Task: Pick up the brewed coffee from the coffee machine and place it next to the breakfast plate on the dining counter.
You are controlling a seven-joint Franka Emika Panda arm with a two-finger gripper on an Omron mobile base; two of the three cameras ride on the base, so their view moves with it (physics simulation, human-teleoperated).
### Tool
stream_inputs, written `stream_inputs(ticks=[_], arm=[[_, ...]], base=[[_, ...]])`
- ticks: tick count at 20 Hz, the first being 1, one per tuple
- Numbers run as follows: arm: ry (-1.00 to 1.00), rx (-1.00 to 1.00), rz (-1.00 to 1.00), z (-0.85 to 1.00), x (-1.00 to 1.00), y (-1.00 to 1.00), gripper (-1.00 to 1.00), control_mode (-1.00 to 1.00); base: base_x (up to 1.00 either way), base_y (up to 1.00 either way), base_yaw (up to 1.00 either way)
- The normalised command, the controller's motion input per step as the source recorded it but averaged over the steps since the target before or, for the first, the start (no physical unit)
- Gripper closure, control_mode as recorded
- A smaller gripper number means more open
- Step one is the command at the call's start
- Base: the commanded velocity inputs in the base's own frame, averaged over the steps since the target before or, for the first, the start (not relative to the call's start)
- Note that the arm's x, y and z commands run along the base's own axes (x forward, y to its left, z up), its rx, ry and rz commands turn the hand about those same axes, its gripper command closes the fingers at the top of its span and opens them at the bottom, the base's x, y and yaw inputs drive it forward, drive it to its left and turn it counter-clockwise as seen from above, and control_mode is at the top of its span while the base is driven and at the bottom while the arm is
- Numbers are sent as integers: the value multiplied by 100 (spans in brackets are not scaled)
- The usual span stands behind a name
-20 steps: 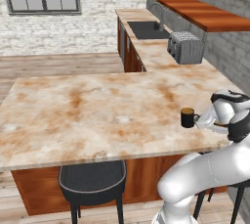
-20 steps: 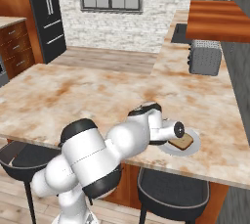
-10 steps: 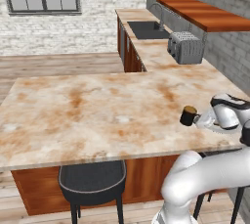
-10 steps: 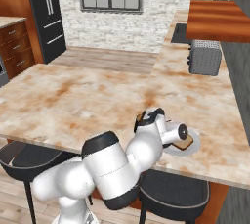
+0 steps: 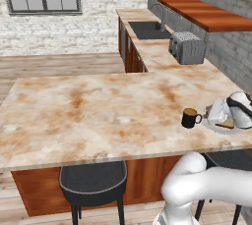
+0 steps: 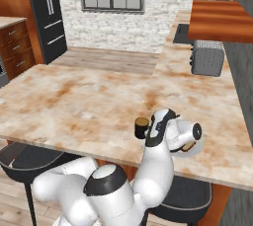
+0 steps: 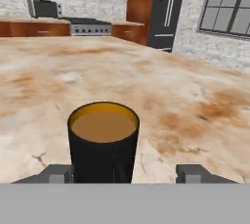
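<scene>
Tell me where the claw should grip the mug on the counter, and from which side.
Grip the mug across its round body, coming in level from the plate side, where the claw already sits. It stands upright and full to the rim, so a side hold should keep it level. The handle looks big enough to pinch.
</scene>
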Motion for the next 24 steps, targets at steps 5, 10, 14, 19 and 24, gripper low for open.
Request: stream_inputs(ticks=[5,10,14,19,24], arm=[[-15,-5,3,86,-55,1,-100,-100],[-11,-14,3,81,-96,26,-100,-100],[-10,-20,0,66,-77,53,-100,-100],[-9,-18,-1,45,-11,55,-100,-100],[-7,-21,-2,29,0,68,-100,-100]], base=[[0,0,0],[0,0,0],[0,0,0],[0,0,0],[0,0,0]])
